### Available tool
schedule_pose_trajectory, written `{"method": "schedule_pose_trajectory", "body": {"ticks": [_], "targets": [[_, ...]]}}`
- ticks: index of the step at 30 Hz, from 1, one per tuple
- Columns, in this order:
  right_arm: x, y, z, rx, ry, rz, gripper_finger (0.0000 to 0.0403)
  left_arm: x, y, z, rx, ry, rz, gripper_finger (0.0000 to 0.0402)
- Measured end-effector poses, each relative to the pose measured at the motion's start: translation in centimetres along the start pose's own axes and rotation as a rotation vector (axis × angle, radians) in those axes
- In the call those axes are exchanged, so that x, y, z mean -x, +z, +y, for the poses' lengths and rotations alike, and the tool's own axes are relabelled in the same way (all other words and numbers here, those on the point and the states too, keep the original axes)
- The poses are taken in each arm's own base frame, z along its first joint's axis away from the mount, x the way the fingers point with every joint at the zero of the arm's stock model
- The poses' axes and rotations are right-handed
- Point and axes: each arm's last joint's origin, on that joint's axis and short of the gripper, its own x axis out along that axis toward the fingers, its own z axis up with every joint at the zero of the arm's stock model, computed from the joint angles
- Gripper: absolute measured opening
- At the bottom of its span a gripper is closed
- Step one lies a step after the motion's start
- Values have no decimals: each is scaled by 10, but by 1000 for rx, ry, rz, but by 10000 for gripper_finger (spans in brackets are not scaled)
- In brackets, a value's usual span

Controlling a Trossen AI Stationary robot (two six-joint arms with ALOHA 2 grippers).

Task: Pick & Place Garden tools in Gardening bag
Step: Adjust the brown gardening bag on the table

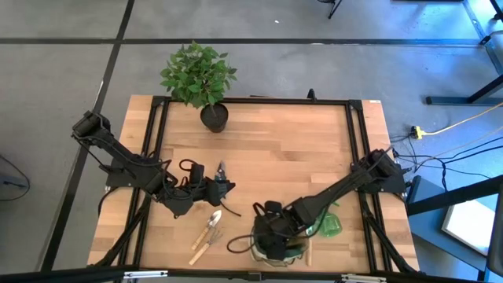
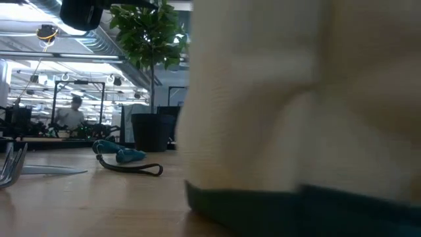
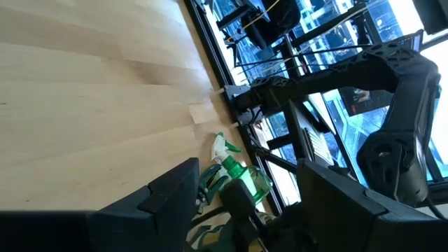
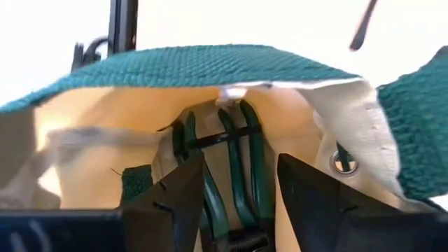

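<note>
The gardening bag [image 1: 277, 253] stands at the table's near edge, its green rim [image 4: 203, 66] open and its tan wall [image 2: 296, 99] filling the low view. My right gripper [image 1: 271, 234] reaches down into it, part closed. A green-handled tool [image 4: 234, 175] sits inside the bag between the fingers. My left gripper [image 1: 223, 187] hovers open over the table's middle left with nothing between its fingers [image 3: 178, 192]. Small snips [image 1: 221, 168] lie flat just beyond it. Wooden-handled tools [image 1: 207, 233] lie flat left of the bag. The green spray bottle [image 1: 331, 226] lies to the bag's right. My right gripper has the green-handled tool's two handles [image 4: 241, 140] running out past its fingertips into the bag, with the spring end [image 4: 238, 241] far back between the fingers. A gap shows beside one finger [image 4: 294, 189]. I cannot tell whether the fingers touch the tool.
A leafy plant in a black pot [image 1: 214, 116] stands at the table's far edge. A black frame [image 1: 352, 141] rims the tabletop. Bare wood lies across the middle and far right. A person sits in the room beyond [image 2: 74, 108].
</note>
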Motion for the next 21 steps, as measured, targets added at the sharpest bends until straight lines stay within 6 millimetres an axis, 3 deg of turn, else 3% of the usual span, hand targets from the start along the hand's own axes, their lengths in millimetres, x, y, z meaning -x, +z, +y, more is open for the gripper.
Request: {"method": "schedule_pose_trajectory", "body": {"ticks": [12,16,21], "targets": [[3,29,-24,-152,55,-122,175,0,-1,2,-23,14,20,235],[16,33,-25,-150,148,-94,175,0,-1,2,-37,12,21,235],[36,37,-20,-29,318,-80,175,0,-1,2,-38,12,20,235]]}}
